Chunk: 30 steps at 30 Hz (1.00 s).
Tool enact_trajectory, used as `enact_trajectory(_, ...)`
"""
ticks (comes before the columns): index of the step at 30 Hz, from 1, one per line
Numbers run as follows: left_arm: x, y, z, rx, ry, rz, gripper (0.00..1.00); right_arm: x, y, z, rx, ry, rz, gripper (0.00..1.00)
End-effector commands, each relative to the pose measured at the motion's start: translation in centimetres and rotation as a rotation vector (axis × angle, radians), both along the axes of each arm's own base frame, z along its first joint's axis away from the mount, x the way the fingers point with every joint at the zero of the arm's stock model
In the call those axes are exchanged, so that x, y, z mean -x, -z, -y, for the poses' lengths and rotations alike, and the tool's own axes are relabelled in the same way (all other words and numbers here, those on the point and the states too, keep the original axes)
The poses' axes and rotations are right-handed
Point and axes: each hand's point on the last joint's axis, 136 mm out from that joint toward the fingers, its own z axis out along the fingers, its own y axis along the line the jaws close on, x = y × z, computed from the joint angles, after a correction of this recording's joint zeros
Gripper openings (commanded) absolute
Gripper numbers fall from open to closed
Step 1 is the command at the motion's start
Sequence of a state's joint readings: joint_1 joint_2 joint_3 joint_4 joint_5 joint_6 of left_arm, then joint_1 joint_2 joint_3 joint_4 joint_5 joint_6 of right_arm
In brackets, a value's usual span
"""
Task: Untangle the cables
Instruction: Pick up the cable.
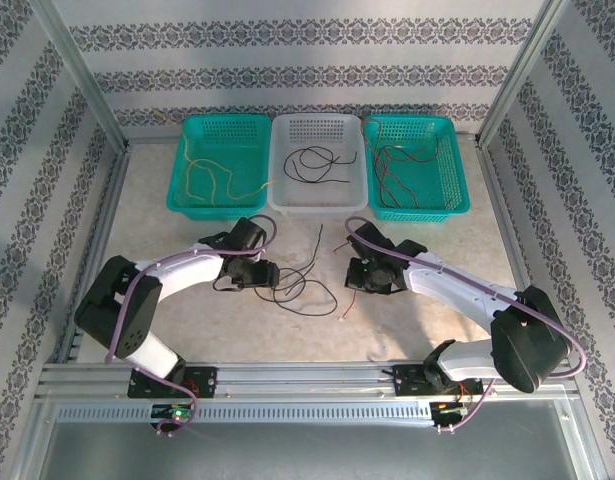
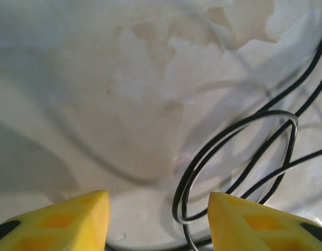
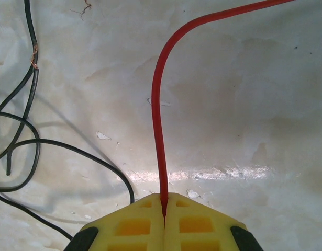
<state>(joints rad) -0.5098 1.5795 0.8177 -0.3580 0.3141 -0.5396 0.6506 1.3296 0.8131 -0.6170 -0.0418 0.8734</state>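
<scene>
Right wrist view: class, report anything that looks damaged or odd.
The black cable at upper left has a short coppery, frayed-looking patch where its coating breaks. The table is stained, with small white chips. The red cable, pinched in the right gripper, looks intact.

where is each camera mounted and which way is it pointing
top external: above and behind the bases, looking down at the table and baskets; left arm and right arm show.
left wrist: on the left arm, facing the table; open left gripper over black cables.
right wrist: facing the table; right gripper shut on the red cable.
shared: black cables lie in all three.
</scene>
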Motion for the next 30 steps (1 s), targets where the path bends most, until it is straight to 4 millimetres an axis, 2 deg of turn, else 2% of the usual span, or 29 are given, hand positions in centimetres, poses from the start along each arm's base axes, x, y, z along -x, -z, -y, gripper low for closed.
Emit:
enact_trajectory(1, -1.3, -0.2, 1.7, 0.031, 0.037, 0.037, 0.45, 0.2, -0.2, 0.2, 0.009, 0.021, 0.008, 0.00)
enact_trajectory(8, -1.6, 0.3, 1.8, -0.007, 0.052, 0.037, 0.25, 0.0, -0.7, -0.1, 0.006, 0.023, 0.022, 0.00)
enact_trajectory(16, -1.3, -2.3, 2.5, -0.007, 0.118, 0.089, 0.03, 0.0, -0.8, 0.3, 0.009, 0.032, 0.033, 0.00)
enact_trajectory(19, -1.1, -4.8, 2.6, 0.006, 0.130, 0.122, 0.00, -0.1, -1.1, 0.3, 0.005, 0.036, 0.040, 0.00)
enact_trajectory(23, -0.5, -10.3, 2.9, 0.043, 0.180, 0.236, 0.00, -0.4, -1.4, 0.3, 0.000, 0.037, 0.053, 0.00)
enact_trajectory(30, 1.2, -19.3, 1.8, 0.056, 0.259, 0.403, 0.00, -0.8, -1.8, 0.2, -0.015, 0.037, 0.073, 0.00)
